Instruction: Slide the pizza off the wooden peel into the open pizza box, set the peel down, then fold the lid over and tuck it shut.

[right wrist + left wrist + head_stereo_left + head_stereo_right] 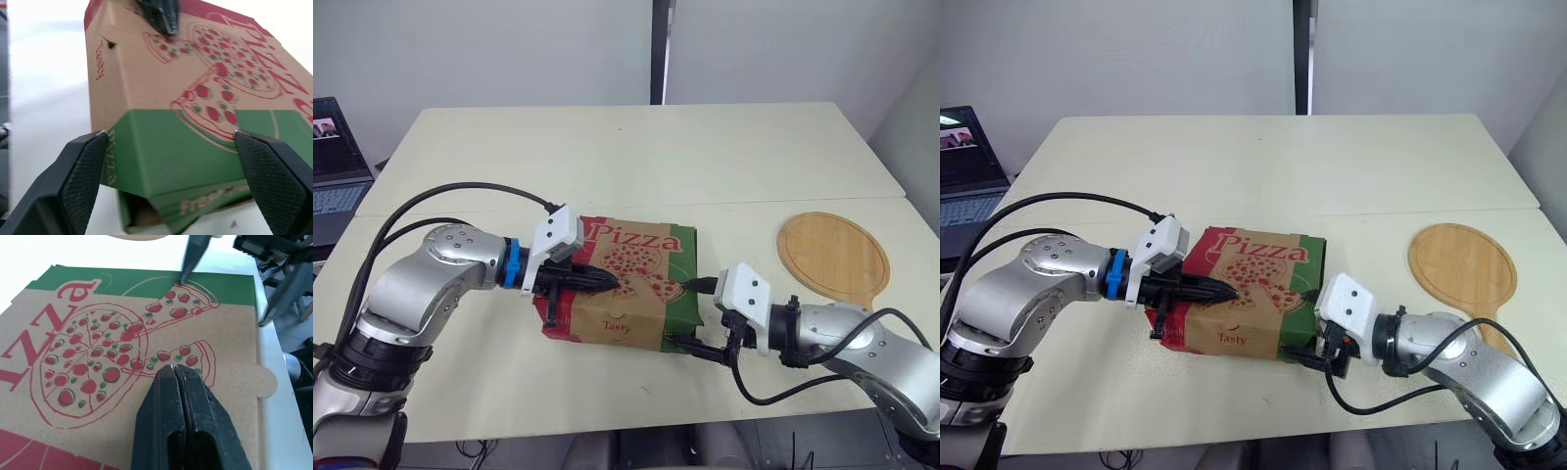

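pinning the lid (pixel 646 245) mid-frame with clenched left tool (pixel 610 282), straddling the green corner of the box (pixel 607 331) with right tool (pixel 168 134) spread wide; could crumple the loose flap (pixel 205 203) or shove the box

"Pizza", "Tasty", perhaps "Fresh" on box (pixel 651 247)

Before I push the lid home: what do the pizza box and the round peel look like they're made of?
Pizza box: thin cardboard by the look of it, matte brown with red and green print; sharp fold edges and a cut tab show in the left wrist view. Peel: probably pale wood, smooth with a dull finish, with faint streaks like grain across it.
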Robot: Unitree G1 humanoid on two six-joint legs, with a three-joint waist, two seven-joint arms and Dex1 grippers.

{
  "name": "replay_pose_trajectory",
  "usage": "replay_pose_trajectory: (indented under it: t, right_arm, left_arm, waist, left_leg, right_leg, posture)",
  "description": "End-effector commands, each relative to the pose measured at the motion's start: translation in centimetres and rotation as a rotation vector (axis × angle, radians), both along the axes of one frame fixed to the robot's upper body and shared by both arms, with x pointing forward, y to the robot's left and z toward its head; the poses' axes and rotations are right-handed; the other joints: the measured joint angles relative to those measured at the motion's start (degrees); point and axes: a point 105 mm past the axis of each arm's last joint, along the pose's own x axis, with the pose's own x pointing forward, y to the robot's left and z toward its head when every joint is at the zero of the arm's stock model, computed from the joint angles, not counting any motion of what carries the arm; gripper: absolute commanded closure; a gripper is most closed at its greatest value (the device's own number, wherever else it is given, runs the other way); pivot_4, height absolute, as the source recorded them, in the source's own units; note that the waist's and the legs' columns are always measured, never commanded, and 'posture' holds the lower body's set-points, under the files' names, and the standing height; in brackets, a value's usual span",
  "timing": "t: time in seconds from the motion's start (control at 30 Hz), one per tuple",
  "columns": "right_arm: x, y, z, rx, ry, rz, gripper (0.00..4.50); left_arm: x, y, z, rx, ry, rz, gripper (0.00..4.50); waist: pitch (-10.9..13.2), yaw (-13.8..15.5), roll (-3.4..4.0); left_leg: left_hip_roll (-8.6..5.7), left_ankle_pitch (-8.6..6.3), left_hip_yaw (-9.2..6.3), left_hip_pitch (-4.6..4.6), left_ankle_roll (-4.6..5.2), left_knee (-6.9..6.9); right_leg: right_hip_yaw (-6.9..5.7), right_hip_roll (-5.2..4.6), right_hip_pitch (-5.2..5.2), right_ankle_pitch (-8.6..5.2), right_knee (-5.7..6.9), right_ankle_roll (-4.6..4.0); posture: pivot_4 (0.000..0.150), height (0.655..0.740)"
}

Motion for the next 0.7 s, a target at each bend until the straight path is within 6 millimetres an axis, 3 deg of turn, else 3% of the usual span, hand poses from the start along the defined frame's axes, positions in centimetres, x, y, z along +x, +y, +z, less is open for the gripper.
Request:
replay_pose_trajectory:
  t: [0.03, 0.37, 0.5, 0.7]
  right_arm:
    - [0.2, 0.1, 0.7, 0.007, -0.064, 0.011, 0.10]
    - [-0.2, 0.0, -0.2, -0.009, -0.068, -0.010, 0.10]
    - [-0.6, -0.6, 0.7, 0.059, -0.047, -0.044, 0.10]
    - [-1.0, -4.3, 1.3, 0.091, 0.069, -0.118, 0.10]
  left_arm:
    - [-0.5, -0.3, 0.4, 0.011, -0.049, -0.028, 4.50]
    - [-0.5, 0.0, -0.8, 0.053, -0.049, -0.026, 4.50]
    - [-0.4, 0.1, -1.2, 0.059, -0.056, -0.010, 4.50]
    - [0.0, 0.2, -1.2, 0.050, -0.075, 0.014, 4.50]
  waist:
    - [0.00, 0.00, 0.00]
    - [-0.01, 0.01, 0.00]
    - [-0.02, 0.05, 0.01]
    - [-0.02, 0.18, 0.01]
  left_leg:
    - [0.00, 0.00, 0.00, 0.00, 0.00, 0.00]
    - [0.00, -0.03, 0.00, 0.00, 0.06, 0.00]
    - [0.00, -0.08, -0.02, 0.00, 0.15, 0.01]
    - [-0.02, -0.11, 0.00, 0.03, 0.21, 0.03]
  right_leg:
    - [0.00, 0.00, 0.00, 0.00, 0.00, 0.00]
    - [0.01, 0.00, 0.01, 0.01, 0.01, 0.00]
    - [0.00, 0.00, 0.02, 0.01, 0.02, 0.00]
    - [0.03, -0.01, 0.08, 0.04, 0.00, 0.03]
  posture:
    - [0.150, 0.7400]
    - [0.150, 0.7400]
    - [0.150, 0.7400]
    - [0.150, 0.7400]
